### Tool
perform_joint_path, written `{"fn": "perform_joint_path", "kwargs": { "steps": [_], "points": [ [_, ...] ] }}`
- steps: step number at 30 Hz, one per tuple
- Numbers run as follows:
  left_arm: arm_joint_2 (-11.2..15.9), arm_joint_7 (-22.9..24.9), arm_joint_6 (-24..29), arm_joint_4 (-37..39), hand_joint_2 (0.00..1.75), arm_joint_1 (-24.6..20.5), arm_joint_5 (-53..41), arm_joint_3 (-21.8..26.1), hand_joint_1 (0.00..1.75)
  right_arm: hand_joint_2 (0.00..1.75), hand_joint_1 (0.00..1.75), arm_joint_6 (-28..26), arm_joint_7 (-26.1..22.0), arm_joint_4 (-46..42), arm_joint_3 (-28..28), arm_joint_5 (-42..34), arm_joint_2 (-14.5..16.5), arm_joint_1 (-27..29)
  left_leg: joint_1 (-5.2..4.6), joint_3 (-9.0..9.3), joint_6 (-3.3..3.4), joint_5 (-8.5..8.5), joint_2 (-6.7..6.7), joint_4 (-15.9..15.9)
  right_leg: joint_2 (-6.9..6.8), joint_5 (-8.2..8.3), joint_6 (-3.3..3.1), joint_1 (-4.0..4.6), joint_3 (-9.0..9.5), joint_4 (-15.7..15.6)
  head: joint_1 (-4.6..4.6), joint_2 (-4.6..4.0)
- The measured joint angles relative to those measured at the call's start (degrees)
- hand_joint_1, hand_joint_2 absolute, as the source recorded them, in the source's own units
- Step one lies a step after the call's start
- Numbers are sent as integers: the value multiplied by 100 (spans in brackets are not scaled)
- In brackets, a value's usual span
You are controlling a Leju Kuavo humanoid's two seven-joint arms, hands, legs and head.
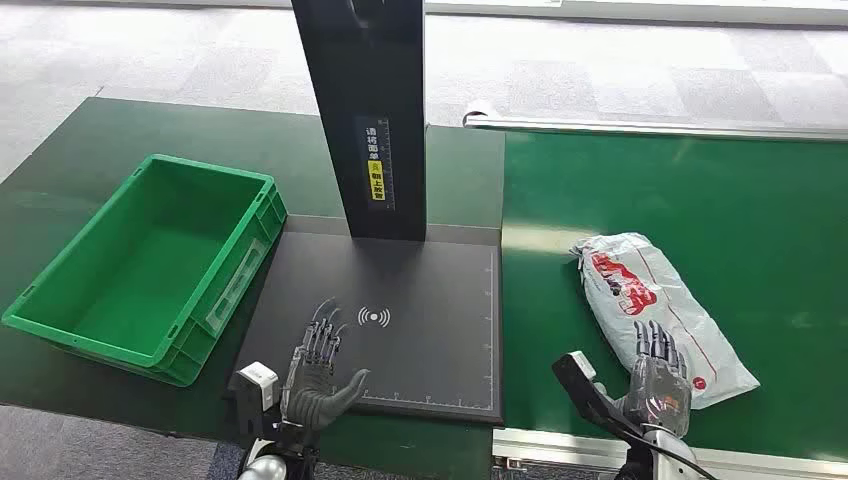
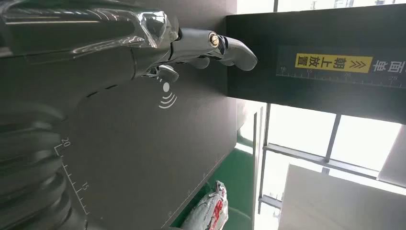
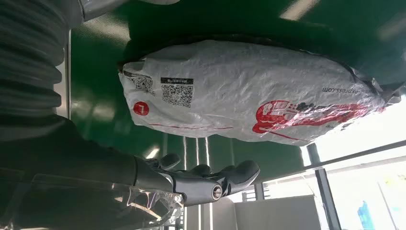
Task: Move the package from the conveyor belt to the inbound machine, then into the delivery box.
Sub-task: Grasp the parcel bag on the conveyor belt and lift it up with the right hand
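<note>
**Package waits on the belt as right hand closes in**

We saw the white plastic mailer package (image 1: 660,312) lying flat on the green conveyor belt (image 1: 700,190), to the right of the inbound machine's black scanning pad (image 1: 420,300) and well apart from the green delivery box (image 1: 150,260) on the far left. Its long axis ran diagonally across the belt: the end bearing the red print pointed away from us and toward the pad, while the end with the QR label lay nearer, just beside our right hand (image 1: 657,372).

That right hand was released, fingers spread and holding nothing, alongside the package's near end; from the head view we could not tell whether the fingertips touched the plastic. Our left hand (image 1: 318,375) was also unclenched and empty, hovering over the near edge of the scanning pad beneath the black upright column (image 1: 365,110).

We judged the task to be at its first step, the pickup from the belt not yet made. The next move would call for the right hand to wrap around the soft, slippery bag near its middle and carry it left onto the pad.
</note>
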Motion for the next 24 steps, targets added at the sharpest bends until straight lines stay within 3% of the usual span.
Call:
{"fn": "perform_joint_path", "kwargs": {
  "steps": [7, 16, 24],
  "points": [
    [1, 11, 27, 9, 175, -1, 0, -1, 0, 175, 0, 208, -471, 67, -213, -349, 17, 0, 0, -1, 0, 0, 0, 0, 0, 0, 0, 0, 0, 0, 0, 0],
    [2, 22, 35, 52, 175, -15, -14, -15, 0, 175, 0, 233, -573, 434, -255, -373, 69, -57, 0, 0, 0, 0, 0, 0, 0, 0, 0, 0, 0, 0, -1, 0],
    [38, -7, 36, 97, 175, -15, -17, -14, 0, 175, 0, 315, -1122, 934, -419, -872, -14, -251, -1, 0, 0, 0, 0, 0, 0, 0, 0, -1, 2, 0, 1, 0]
  ]
}}
